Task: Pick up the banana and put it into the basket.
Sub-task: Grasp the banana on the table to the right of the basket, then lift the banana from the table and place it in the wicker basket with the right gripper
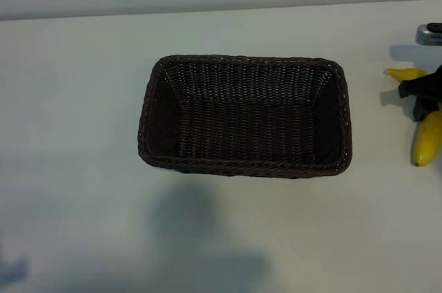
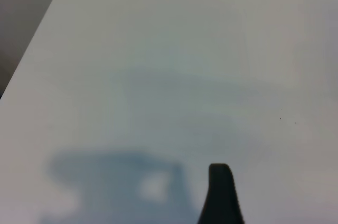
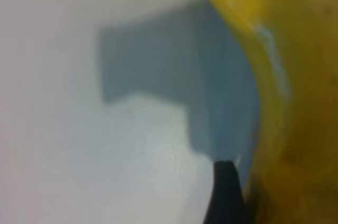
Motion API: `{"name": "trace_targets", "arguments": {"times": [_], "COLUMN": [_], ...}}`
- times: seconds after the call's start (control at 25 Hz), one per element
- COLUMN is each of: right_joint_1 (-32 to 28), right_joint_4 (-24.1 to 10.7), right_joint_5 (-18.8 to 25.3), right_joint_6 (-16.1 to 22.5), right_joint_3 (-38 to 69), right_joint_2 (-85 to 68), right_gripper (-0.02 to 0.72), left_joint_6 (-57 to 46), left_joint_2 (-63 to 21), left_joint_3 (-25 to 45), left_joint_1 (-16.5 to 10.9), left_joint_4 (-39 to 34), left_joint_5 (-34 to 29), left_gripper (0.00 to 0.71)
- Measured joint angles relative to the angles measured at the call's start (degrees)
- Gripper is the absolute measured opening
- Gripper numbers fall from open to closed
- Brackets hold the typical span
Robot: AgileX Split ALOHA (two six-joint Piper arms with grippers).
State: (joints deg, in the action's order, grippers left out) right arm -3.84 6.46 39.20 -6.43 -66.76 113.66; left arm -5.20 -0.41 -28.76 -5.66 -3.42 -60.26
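The banana [image 1: 428,139] lies on the white table at the far right, its stem end pointing toward the back. My right gripper [image 1: 423,96] is low over its middle, black jaws astride it and open. In the right wrist view one dark finger [image 3: 226,195] stands close against the yellow side of the banana [image 3: 296,76]; the other finger is out of view. The dark brown woven basket [image 1: 155,113] sits in the middle of the table with nothing in it. The left arm is out of the exterior view; one finger [image 2: 221,192] of it shows over bare table, holding nothing.
A grey and black part of the right arm [image 1: 429,33] shows at the right edge behind the banana. The table's far edge [image 1: 207,11] runs along the back. White tabletop lies between basket and banana.
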Motion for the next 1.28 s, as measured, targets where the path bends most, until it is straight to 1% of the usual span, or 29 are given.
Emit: {"name": "trace_targets", "arguments": {"times": [0.04, 0.08, 0.2, 0.28, 0.4, 0.52, 0.6, 0.64, 0.68, 0.84, 0.96, 1.08, 1.2, 1.28], "right_joint_1": [0.0, 0.0, 0.0, 0.0, 0.2, 1.5, 3.9, 5.9, 8.2, 18.7, 25.8, 31.1, 34.7, 36.6], "right_joint_4": [0.0, -0.1, -0.1, -0.3, -1.0, -1.5, -1.6, -1.6, -1.6, -1.6, -2.1, -3.5, -3.9, -4.0], "right_joint_5": [0.0, 0.0, 0.8, 2.5, 8.6, 16.0, 20.0, 21.2, 21.4, 19.0, 15.8, 12.2, 8.6, 6.6], "right_joint_6": [0.0, 0.0, 0.0, -0.1, -0.1, -0.8, -1.8, -2.3, -2.7, -4.5, -8.2, -15.3, -21.9, -24.0], "right_joint_3": [0.0, 0.0, 0.0, -0.4, -3.9, -9.5, -13.2, -14.8, -16.0, -17.3, -17.5, -17.5, -17.5, -17.5], "right_joint_2": [0.0, -0.1, -1.8, -4.7, -9.8, -13.9, -15.0, -15.1, -15.1, -14.9, -13.5, -11.4, -9.2, -7.6], "right_gripper": [0.442, 0.423, 0.423, 0.423, 0.423, 0.423, 0.423, 0.423, 0.423, 0.423, 0.423, 0.423, 0.423, 0.423], "left_joint_6": [0.0, 0.0, 0.0, 0.0, 0.0, 0.0, 0.0, 0.0, 0.0, 0.0, -0.1, -0.1, -0.1, -0.1], "left_joint_2": [0.0, 0.0, 0.0, 0.0, 0.0, 0.0, 0.0, 0.0, 0.0, 0.0, 0.0, 0.0, 0.0, 0.0], "left_joint_3": [0.0, 0.0, 0.0, 0.0, 0.0, 0.0, 0.0, 0.0, 0.0, 0.0, 0.0, 0.0, 0.0, 0.0], "left_joint_1": [0.0, 0.0, 0.0, 0.0, 0.0, 0.0, 0.0, 0.0, 0.0, 0.0, 0.0, 0.0, 0.0, 0.0], "left_joint_4": [0.0, 0.0, 0.0, 0.0, 0.0, 0.0, 0.0, 0.0, 0.0, 0.0, 0.0, 0.0, 0.0, 0.0], "left_joint_5": [0.0, 0.0, 0.0, 0.0, 0.0, 0.0, 0.0, 0.0, 0.0, 0.0, 0.0, 0.0, 0.0, 0.0], "left_gripper": [0.562, 0.562, 0.562, 0.562, 0.562, 0.562, 0.562, 0.562, 0.562, 0.562, 0.562, 0.562, 0.562, 0.562]}}
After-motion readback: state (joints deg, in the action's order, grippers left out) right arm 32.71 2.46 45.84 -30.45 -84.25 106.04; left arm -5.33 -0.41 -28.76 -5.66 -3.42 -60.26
